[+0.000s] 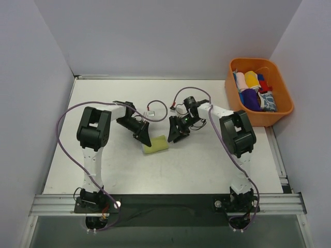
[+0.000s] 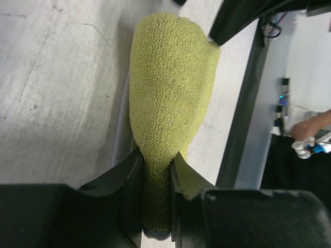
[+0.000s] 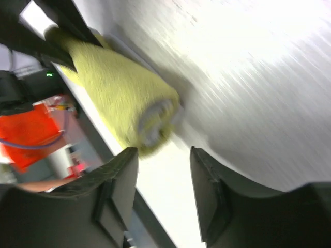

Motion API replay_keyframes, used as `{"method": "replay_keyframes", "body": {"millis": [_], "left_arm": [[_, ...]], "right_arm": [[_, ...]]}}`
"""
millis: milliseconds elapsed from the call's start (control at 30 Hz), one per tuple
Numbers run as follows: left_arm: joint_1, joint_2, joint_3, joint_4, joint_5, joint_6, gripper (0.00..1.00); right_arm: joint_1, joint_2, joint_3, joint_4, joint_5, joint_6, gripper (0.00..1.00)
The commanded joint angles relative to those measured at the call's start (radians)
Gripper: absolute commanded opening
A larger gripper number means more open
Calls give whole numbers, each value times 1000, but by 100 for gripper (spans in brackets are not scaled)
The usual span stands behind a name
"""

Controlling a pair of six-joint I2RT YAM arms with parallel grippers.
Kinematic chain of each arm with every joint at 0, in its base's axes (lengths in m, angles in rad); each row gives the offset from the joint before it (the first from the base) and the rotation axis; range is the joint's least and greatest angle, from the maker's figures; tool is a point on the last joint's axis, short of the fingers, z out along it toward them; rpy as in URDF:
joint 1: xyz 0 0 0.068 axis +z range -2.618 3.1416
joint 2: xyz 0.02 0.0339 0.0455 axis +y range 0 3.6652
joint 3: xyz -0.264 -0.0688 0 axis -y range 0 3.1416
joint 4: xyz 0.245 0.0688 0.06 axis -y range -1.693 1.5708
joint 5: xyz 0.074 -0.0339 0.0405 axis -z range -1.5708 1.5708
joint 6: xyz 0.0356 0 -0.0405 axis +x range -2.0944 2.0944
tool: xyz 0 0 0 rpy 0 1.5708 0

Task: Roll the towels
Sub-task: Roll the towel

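Towel (image 2: 165,93) between left fingers (image 2: 124,183); right fingers (image 3: 118,181) seemingly apart.

Pale grey surface (image 1: 207,165) enclosed on three sides by plain white walls (image 1: 165,36); bright glare, possibly from overhead lighting.

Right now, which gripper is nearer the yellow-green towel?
Left. The left gripper is shut on one end of the yellow-green towel. The right gripper sits open just off the opposite, rolled end, not gripping it.
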Motion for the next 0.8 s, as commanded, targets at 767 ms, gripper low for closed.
{"method": "replay_keyframes", "body": {"millis": [767], "left_arm": [[16, 197, 80, -195, 25, 96, 9]], "right_arm": [[509, -419, -246, 235, 696, -863, 81]]}}
